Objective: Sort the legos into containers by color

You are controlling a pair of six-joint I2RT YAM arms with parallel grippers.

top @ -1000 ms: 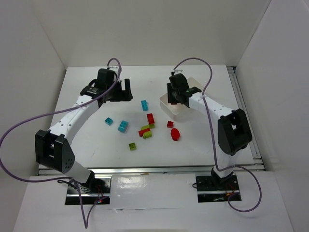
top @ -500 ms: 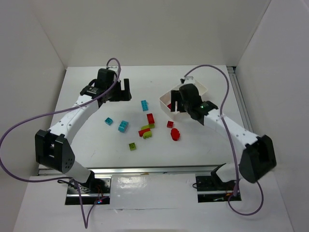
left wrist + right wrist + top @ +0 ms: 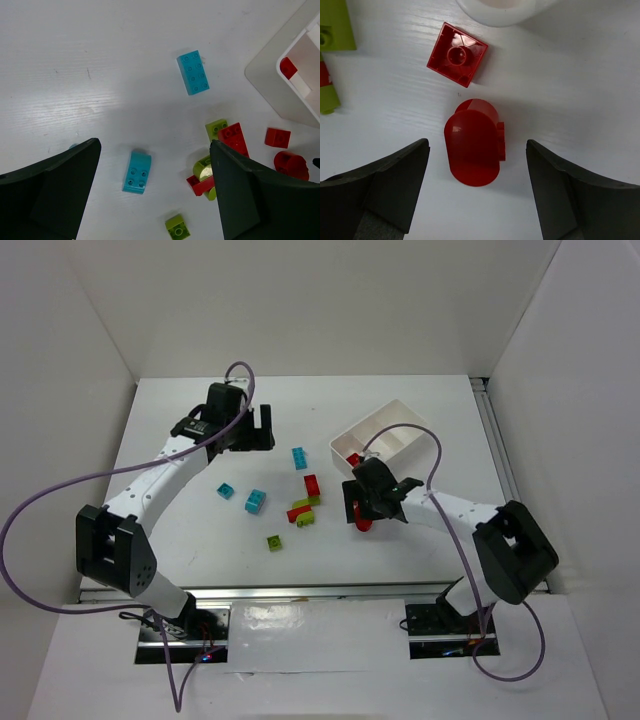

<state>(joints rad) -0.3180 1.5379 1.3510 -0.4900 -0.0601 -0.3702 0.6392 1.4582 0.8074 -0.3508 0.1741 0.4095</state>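
- Your right hand [image 3: 476, 152] has left the tray [image 3: 366, 424] and come down over the loose pile. Its jaws were shut a second ago; now they stand wide apart and hold nothing.
- A small red brick [image 3: 353, 458] lies in the tray compartment nearest the pile. The drop looks done and the next pick is starting.
- The rounded red brick [image 3: 472, 142] lies on the table [image 3: 580, 75] between the right fingers, touching neither. The upturned red square brick [image 3: 457, 54] is just beyond it.
- The right arm is low and reaches left, with the wrist pointing down at a slant.
- Your left hand [image 3: 155, 147] hasn't moved. It is wide open and empty, hovering over the cyan bricks [image 3: 137, 171].
- The green bricks [image 3: 177, 226] are still unsorted on the table.
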